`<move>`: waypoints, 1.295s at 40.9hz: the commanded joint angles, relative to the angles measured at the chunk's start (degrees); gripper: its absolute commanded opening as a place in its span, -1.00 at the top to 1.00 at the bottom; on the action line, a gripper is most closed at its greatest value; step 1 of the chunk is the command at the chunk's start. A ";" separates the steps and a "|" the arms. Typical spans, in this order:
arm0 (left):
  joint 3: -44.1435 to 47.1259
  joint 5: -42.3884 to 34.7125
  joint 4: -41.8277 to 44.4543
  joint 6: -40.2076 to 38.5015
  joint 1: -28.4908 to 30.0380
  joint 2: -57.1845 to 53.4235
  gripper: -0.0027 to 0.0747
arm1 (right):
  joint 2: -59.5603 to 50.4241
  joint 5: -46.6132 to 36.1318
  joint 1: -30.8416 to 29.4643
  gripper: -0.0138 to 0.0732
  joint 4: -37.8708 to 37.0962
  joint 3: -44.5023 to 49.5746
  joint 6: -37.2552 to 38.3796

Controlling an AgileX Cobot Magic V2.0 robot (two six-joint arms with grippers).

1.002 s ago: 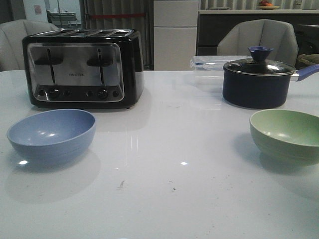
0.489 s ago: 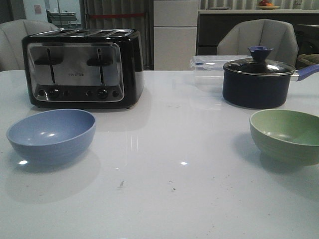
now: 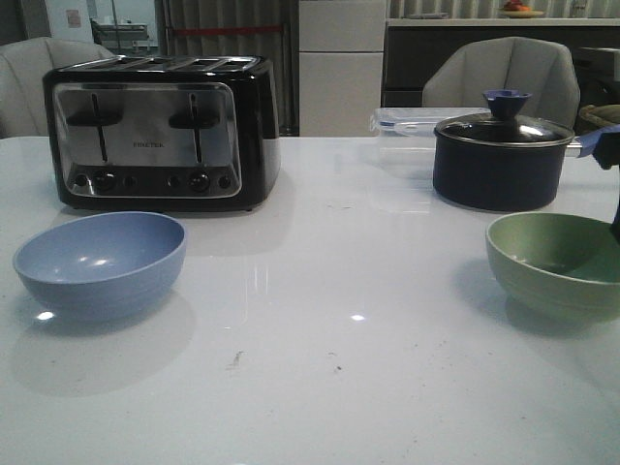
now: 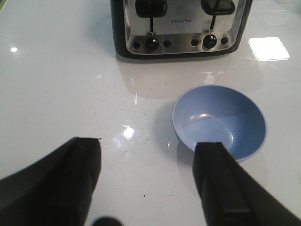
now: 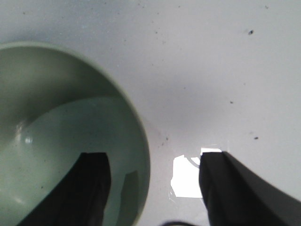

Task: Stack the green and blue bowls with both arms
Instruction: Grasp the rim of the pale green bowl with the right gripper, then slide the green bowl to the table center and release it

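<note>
The periwinkle blue bowl [image 3: 100, 260] sits upright on the white table at the front left. It also shows in the left wrist view [image 4: 219, 121]. My left gripper [image 4: 148, 160] is open and empty above the table, one finger [image 4: 221, 183] in front of the bowl's near rim. The sage green bowl [image 3: 557, 260] sits at the front right. In the right wrist view my right gripper [image 5: 153, 162] is open astride the green bowl's [image 5: 61, 127] rim, one finger [image 5: 89, 188] inside, the other outside. Only a dark part of the right arm [image 3: 612, 147] shows at the front view's right edge.
A black and chrome toaster [image 3: 160, 131] stands behind the blue bowl and shows in the left wrist view [image 4: 181, 26]. A dark navy pot with a glass lid [image 3: 499, 160] stands behind the green bowl, a clear plastic box [image 3: 407, 121] behind it.
The right arm has come into the front view at the right edge, and its shadow darkens the green bowl. Neither bowl has moved.
</note>
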 commanded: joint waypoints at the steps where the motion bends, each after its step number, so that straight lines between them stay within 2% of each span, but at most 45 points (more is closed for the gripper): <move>1: -1.81 -4.04 -0.30 -0.17 -0.28 0.25 -0.33 | 0.76 0.13 -0.46 -0.34 0.53 -4.45 0.00; 11: -1.81 -4.04 -0.30 -0.17 -0.28 0.25 -0.33 | 3.70 3.18 -0.46 0.33 0.64 -6.88 0.00; 16: -1.81 -4.04 -0.30 -0.17 -0.28 0.25 -0.33 | 3.41 4.19 -0.46 0.57 0.70 -7.32 0.00; 24: -1.81 -4.04 -0.30 -0.17 -0.28 0.25 -0.33 | 0.67 8.01 2.12 0.55 1.43 -9.98 -0.32; 30: -1.81 -4.04 -0.30 -0.17 -0.28 0.25 -0.33 | -2.51 8.36 9.11 0.55 2.72 -11.66 -2.63; 42: -1.81 -4.04 -0.30 -0.17 -0.28 0.25 -0.33 | -0.90 3.03 23.94 0.55 5.50 -11.75 -2.64; 53: -1.81 -4.04 -0.30 -0.17 -0.28 0.25 -0.33 | 4.16 0.33 28.83 0.55 7.42 -11.75 -2.64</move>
